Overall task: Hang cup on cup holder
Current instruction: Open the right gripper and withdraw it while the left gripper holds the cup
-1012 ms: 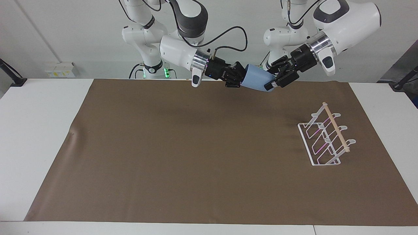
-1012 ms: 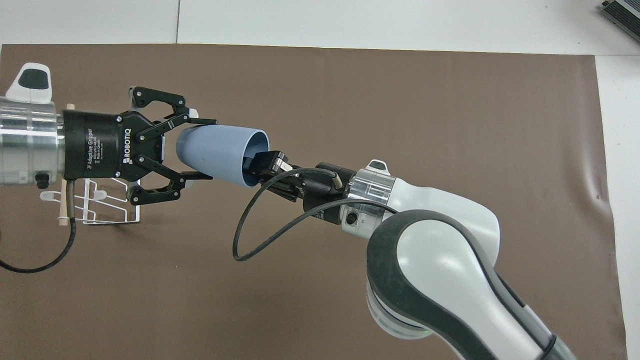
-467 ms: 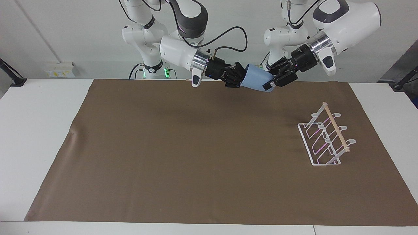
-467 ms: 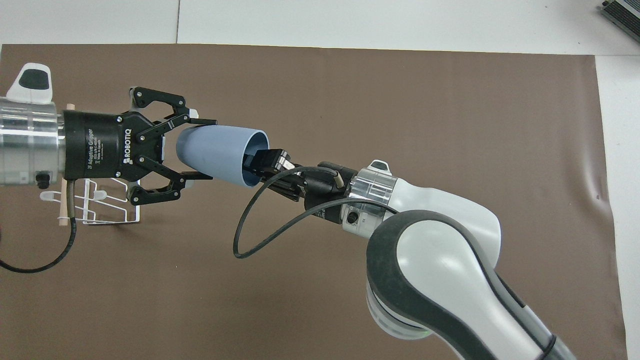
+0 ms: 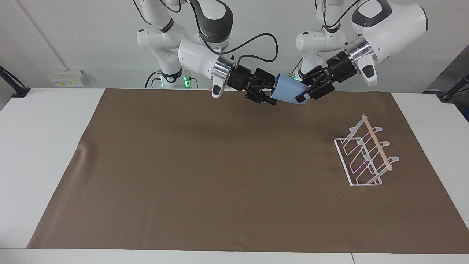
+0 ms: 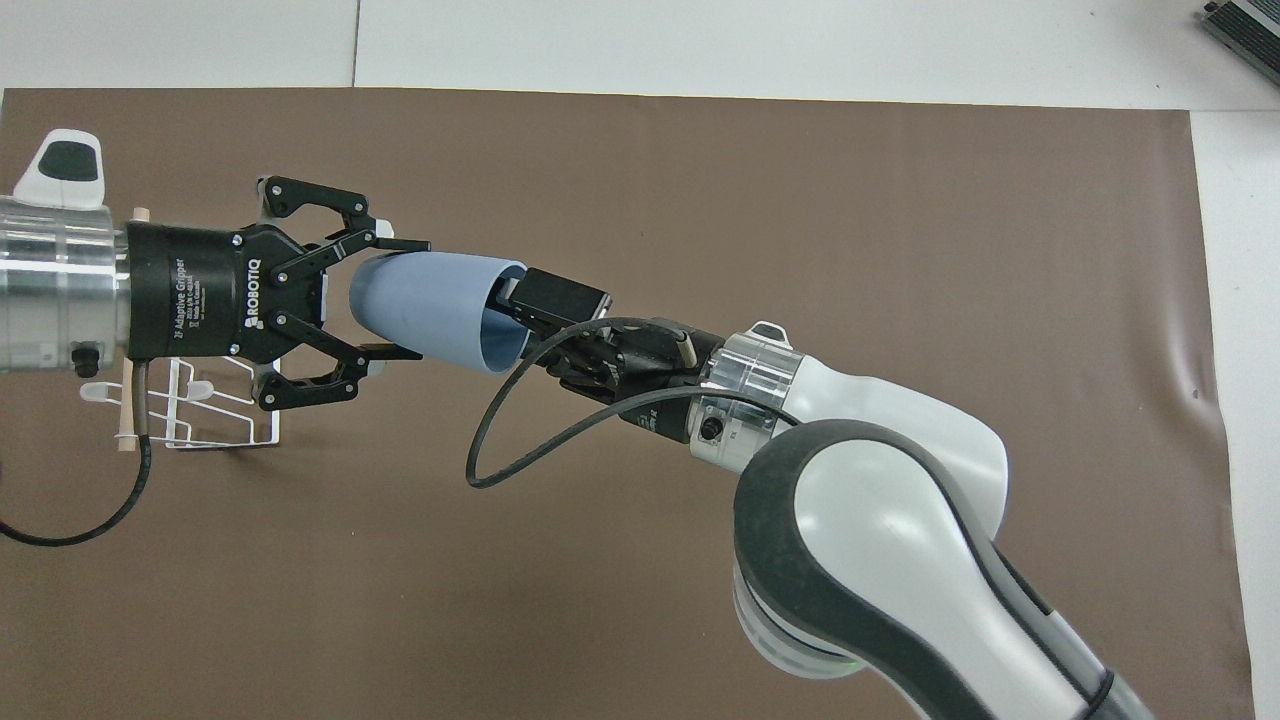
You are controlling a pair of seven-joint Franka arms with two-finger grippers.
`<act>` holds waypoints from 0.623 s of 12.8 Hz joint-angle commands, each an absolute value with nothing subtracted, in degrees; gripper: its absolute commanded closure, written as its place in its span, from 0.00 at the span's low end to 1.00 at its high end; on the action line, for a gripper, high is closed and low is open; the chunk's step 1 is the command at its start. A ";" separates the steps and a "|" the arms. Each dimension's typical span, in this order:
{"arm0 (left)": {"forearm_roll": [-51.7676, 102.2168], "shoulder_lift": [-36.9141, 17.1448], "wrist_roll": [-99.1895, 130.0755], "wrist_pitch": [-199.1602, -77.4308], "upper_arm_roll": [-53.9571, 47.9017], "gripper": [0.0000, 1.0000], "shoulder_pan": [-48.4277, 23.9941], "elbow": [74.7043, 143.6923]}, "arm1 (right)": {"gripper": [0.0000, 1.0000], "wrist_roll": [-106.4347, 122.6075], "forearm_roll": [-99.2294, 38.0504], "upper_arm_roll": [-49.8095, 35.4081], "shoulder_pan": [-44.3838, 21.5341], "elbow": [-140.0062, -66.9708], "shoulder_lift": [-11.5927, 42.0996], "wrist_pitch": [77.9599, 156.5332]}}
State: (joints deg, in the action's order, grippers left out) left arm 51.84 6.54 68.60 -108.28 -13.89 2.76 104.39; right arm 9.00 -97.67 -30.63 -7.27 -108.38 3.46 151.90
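Note:
The light-blue cup [image 5: 289, 93] is held on its side in the air over the mat's edge nearest the robots; it also shows in the overhead view [image 6: 430, 310]. My left gripper [image 5: 302, 96] is shut on the cup's narrow base [image 6: 400, 297]. My right gripper [image 5: 271, 91] is open at the cup's mouth, one finger [image 6: 555, 295] just outside the rim. The white wire cup holder [image 5: 366, 154] with its wooden dowel stands on the mat toward the left arm's end. In the overhead view the cup holder [image 6: 200, 410] is partly hidden under my left gripper.
A brown mat [image 5: 220, 165] covers most of the white table [image 5: 36, 146]. A black cable [image 6: 490, 450] loops off my right wrist below the cup.
My right gripper has opened and drawn back from inside the cup's mouth. The cup has stayed in my left gripper and tilted slightly.

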 commanded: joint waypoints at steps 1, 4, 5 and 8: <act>46.35 7.91 68.38 -108.98 -13.71 1.00 3.08 105.65 | 0.00 14.13 -92.94 -30.50 -6.68 -107.85 2.72 154.59; 35.72 7.56 68.47 -109.34 -13.71 1.00 2.90 105.12 | 0.00 16.08 -77.30 -30.06 -6.42 -107.67 3.07 163.19; 32.29 7.38 68.29 -109.34 -13.71 1.00 2.99 104.77 | 0.00 16.43 -73.08 -29.97 -6.24 -107.75 3.51 163.65; 18.86 7.03 68.20 -112.31 -13.71 1.00 2.55 104.85 | 0.00 18.54 -58.50 -26.73 -6.06 -108.28 3.96 163.13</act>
State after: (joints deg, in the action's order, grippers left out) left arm 25.27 6.57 68.59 -110.02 -13.72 2.79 104.27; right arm 15.81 -64.85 -27.95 -6.76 -107.91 3.60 163.14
